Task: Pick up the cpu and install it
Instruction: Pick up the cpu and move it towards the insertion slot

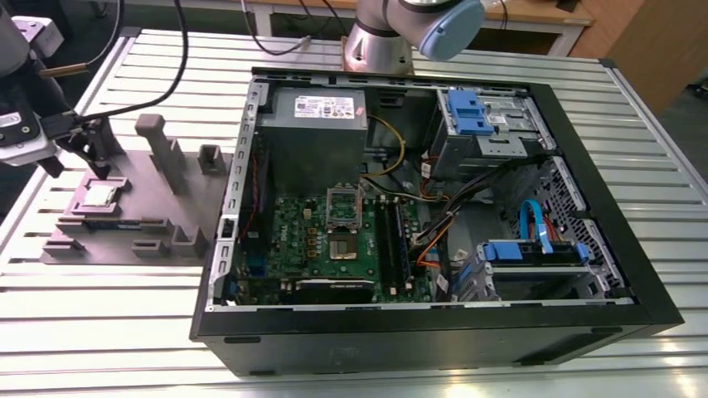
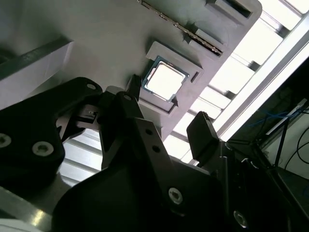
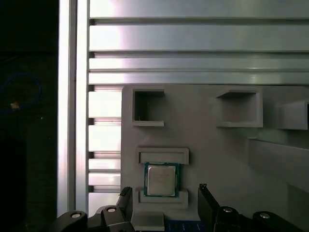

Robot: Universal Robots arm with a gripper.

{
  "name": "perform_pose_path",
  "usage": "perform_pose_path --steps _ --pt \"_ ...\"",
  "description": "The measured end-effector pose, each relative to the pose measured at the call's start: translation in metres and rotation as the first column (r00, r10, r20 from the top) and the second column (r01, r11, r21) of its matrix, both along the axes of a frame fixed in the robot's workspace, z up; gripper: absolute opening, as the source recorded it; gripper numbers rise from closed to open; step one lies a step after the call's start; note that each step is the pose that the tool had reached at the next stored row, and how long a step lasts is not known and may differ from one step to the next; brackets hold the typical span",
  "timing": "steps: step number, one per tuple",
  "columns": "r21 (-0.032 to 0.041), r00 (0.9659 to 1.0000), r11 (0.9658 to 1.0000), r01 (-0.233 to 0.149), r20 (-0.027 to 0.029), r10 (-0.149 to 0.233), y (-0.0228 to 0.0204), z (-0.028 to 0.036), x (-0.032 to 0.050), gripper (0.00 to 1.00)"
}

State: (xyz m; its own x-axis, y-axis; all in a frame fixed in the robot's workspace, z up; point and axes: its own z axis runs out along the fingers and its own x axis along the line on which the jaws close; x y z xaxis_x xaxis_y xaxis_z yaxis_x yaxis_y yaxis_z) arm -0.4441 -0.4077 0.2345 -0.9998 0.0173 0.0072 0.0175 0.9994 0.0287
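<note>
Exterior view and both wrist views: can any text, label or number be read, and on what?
None can be read.
On the grey metal power supply box, the white label: print too small.
On the small flat square silvery-grey cpu: top markings too faint.

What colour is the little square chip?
The cpu is silvery-grey with a thin greenish edge, clearest in the first wrist view.

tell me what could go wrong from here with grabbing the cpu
1. The open pincer hangs over the cpu, which sits low between raised lips of the grey holder; its fingers might catch those lips.
2. The cpu looks thin and flat, so an off-centre closing could tilt it or flick it out.
</note>
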Motion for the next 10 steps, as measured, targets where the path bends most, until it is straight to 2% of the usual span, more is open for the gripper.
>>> perform_pose_path --steps 7,10 --pt "0.0000 1.0000 1.0000 0.000 0.0001 0.000 0.0001 -0.0128 0.0001 0.65" --pt "0.0006 1.0000 1.0000 0.000 0.0000 0.000 0.0004 -0.0163 0.0001 0.65"
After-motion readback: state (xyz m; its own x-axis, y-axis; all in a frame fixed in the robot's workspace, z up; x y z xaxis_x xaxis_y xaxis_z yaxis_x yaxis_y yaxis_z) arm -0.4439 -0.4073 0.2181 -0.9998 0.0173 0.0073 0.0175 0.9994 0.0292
